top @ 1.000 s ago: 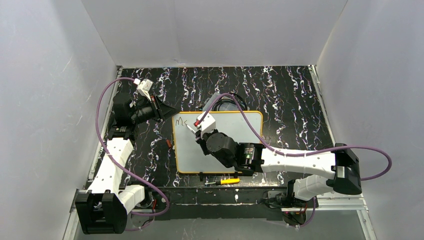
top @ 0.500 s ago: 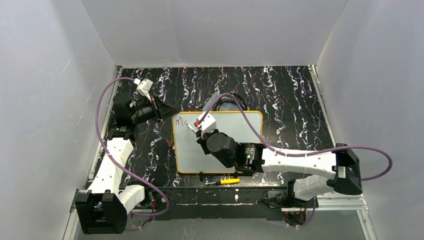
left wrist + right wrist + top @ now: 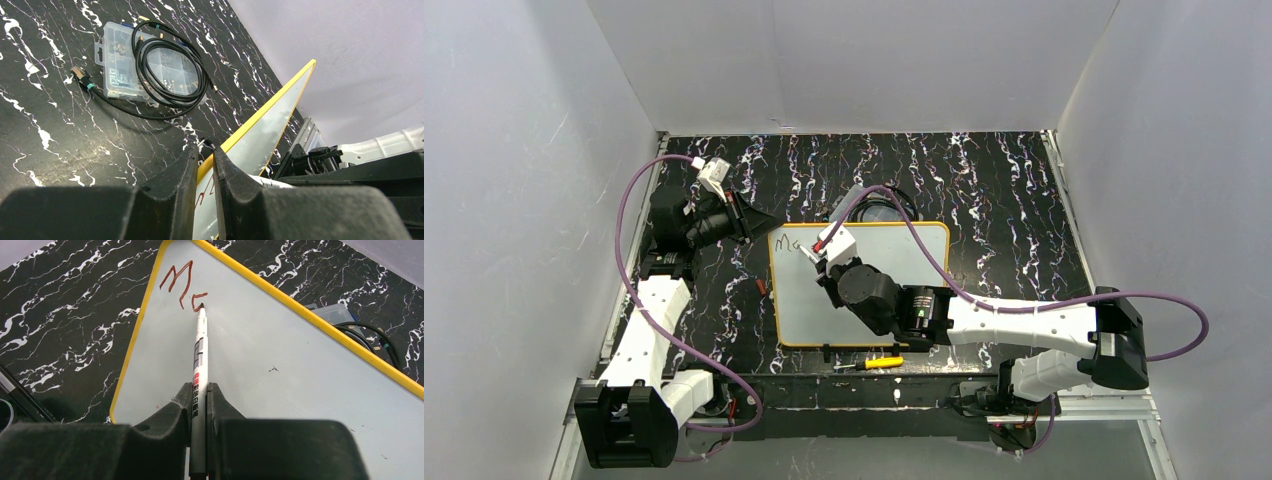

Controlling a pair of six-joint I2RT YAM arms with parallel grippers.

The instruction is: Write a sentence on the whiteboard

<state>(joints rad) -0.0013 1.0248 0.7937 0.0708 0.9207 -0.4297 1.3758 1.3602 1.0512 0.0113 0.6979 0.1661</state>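
Observation:
The whiteboard (image 3: 894, 290), white with a yellow rim, stands at a slant on the black marbled table. Red-brown letters, the start of the sentence (image 3: 180, 286), sit near its far left corner (image 3: 789, 243). My right gripper (image 3: 200, 388) is shut on a white marker (image 3: 199, 355), whose tip touches the board at the end of the second letter. In the top view this gripper (image 3: 816, 260) hovers over the board's upper left part. My left gripper (image 3: 205, 152) is shut on the board's yellow rim (image 3: 260, 117) at the far left corner (image 3: 764, 226).
A clear plastic parts box (image 3: 150, 65) with a coiled black cable (image 3: 170, 75) lies just behind the board (image 3: 864, 205). A yellow-handled screwdriver (image 3: 874, 363) rests by the near edge. A small red object (image 3: 761, 285) lies left of the board. White walls enclose the table.
My right gripper has edged slightly to the right over the board with the marker, and the second letter has grown a little. The left arm has not moved.

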